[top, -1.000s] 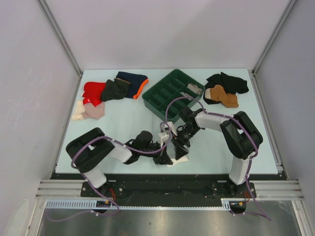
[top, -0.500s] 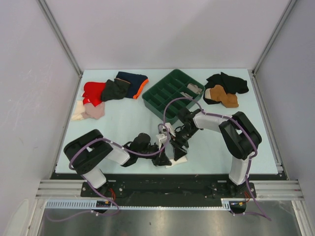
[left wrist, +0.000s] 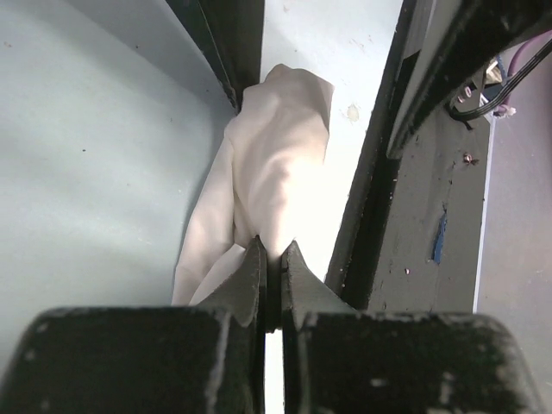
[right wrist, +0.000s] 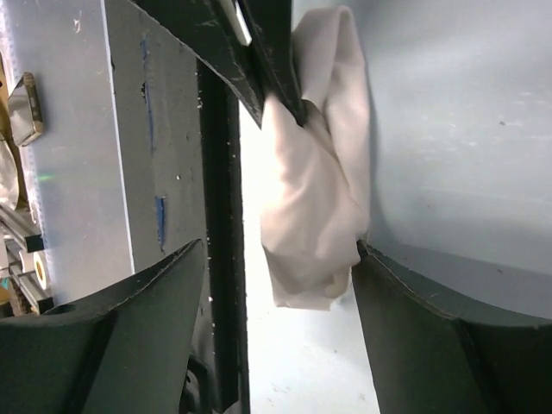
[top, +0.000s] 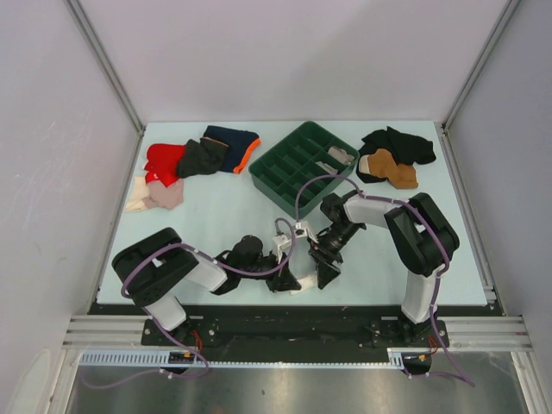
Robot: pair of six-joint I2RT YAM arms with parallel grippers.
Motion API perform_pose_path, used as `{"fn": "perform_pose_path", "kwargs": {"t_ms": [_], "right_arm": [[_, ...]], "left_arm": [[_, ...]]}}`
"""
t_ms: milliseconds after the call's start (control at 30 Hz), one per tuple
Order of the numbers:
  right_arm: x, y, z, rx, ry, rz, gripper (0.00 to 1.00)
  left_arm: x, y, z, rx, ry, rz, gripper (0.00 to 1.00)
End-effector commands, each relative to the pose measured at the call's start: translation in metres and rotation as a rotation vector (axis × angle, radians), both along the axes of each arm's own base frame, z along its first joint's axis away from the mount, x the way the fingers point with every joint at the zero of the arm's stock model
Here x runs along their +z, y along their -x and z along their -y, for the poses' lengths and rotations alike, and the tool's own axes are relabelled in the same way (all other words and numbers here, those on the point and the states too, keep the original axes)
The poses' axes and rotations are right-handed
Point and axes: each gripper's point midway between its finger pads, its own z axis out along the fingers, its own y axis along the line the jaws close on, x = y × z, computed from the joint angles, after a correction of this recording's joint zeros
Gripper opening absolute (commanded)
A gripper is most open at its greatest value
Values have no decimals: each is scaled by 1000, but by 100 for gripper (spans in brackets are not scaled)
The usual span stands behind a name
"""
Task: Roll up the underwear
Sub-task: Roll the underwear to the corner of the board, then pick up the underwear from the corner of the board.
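Underwear: you see the underwear [left wrist: 274,172] as a small white bundle at the near edge of the bench [top: 216,216].
Top view: it hides nearly all the cloth under both arms.
Left gripper [left wrist: 272,267]: jaws pinched shut on the underwear.
Right gripper [right wrist: 276,259]: jaws wide apart around the cloth; one finger [right wrist: 405,293] touches it.

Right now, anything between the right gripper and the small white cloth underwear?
Nothing visible. The open right gripper already straddles the small white cloth underwear, one finger touching the cloth's edge. The left gripper is shut on the garment's other end, beside the path, not across it.
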Motion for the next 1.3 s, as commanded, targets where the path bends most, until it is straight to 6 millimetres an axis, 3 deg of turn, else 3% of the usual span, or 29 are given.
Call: {"fn": "perform_pose_path", "kwargs": {"t_ms": [0,400,700,800,900,1000,1100,1133,1167,1267], "right_arm": [[-14,8,3,19,80,-4,74],[-46,6,-12,-6,227,59,66],[-49,-4,-16,-54,251,84,57],[-49,-3,-19,-50,249,75,46],[-51,-2,-22,-41,258,64,18],[-51,1,-22,-26,259,56,0],[-45,1,-22,-26,239,45,0],[-43,0,-21,-29,229,44,0],[-37,-2,-21,-41,207,33,0],[-22,-5,-21,-54,157,30,0]], "left_arm": [[-54,6,-39,93,-224,-64,2],[-49,4,-36,112,-202,-56,2],[-50,5,-29,96,-199,-59,3],[-51,4,-28,97,-202,-60,2],[-51,4,-29,99,-206,-59,3],[-49,3,-30,111,-209,-51,8],[-40,-3,-34,148,-201,-14,21],[-34,-6,-36,167,-193,6,32],[-16,-14,-34,188,-155,54,37],[6,-27,-47,262,-161,148,55]]}}
